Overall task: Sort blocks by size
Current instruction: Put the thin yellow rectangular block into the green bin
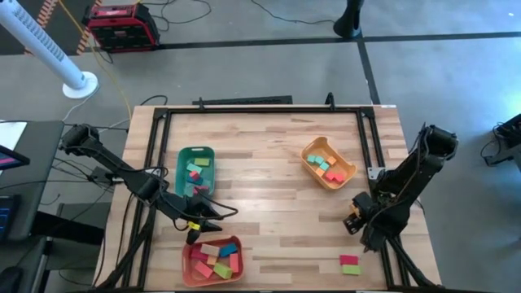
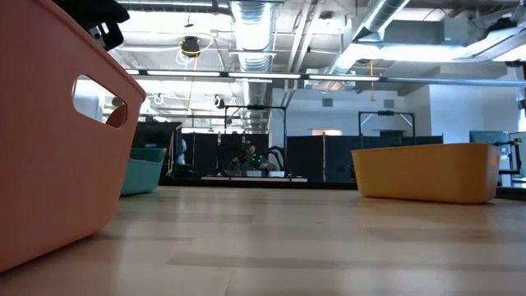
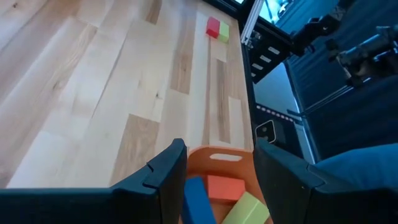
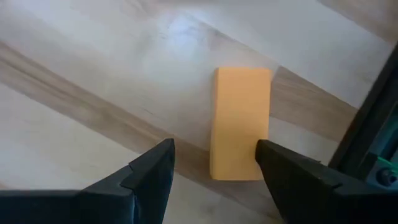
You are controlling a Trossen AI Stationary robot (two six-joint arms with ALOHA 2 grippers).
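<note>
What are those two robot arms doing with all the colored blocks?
They are sorting blocks into trays. The right claw is open just above an orange block lying on the table, near its right edge. The left claw hangs open over the salmon-red tray, with nothing seen in it. The green tray and yellow-orange tray already hold blocks. A red block and a green block still wait near the front.

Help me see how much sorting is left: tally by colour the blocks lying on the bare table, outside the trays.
Red block: 1
Green block: 1
Orange block: 1
Total: 3
</note>
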